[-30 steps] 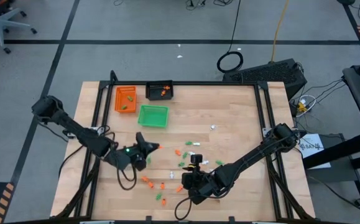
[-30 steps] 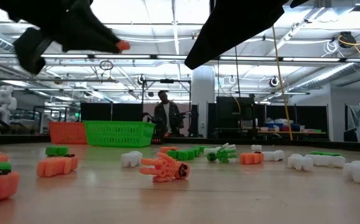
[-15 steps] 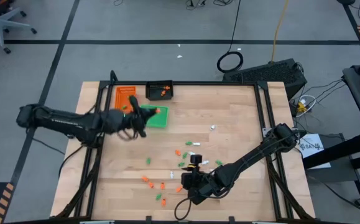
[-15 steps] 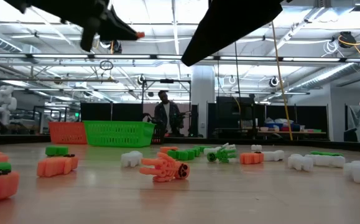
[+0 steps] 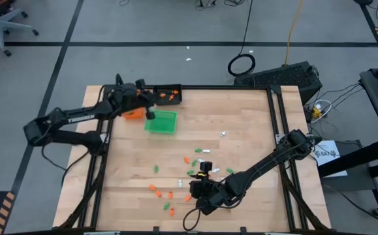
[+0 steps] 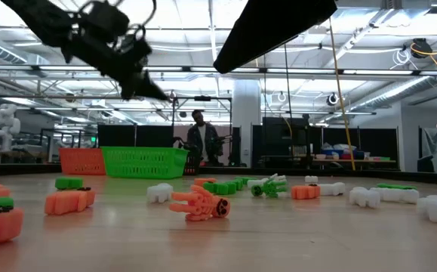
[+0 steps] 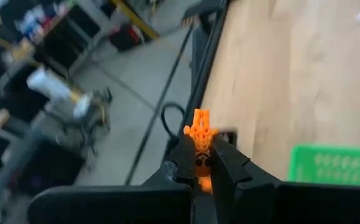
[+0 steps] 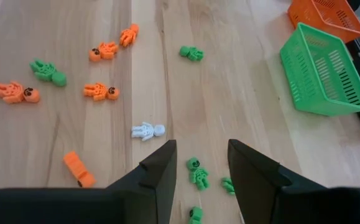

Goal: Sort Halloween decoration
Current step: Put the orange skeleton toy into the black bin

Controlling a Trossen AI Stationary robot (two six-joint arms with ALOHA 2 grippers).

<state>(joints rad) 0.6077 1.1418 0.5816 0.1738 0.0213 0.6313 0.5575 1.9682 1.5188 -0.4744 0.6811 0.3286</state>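
Orange, green and white plastic makes up the Halloween decoration (image 5: 190, 175): tiny skeleton-like figures with round heads and splayed limbs, plus a few blocky pieces, each far smaller than a claw. Most lie scattered flat over the near middle of the pale wooden tabletop (image 5: 247, 124). In the right wrist view a white figure (image 8: 147, 130) lies between orange ones (image 8: 101, 92) and green ones (image 8: 198, 173). A few orange bits sit in the black tray (image 5: 168, 94) at the far edge. The left claw (image 5: 147, 103) hangs above the orange tray (image 5: 134, 113), beside the green tray (image 5: 161, 123), pressed together on one orange skeleton piece (image 7: 200, 135) that stands upright between its fingers. The right claw (image 5: 199, 188) hovers low over the scattered pieces near the front edge, fingers spread, gripping nothing. A person (image 6: 200, 140) stands far behind the tabletop.
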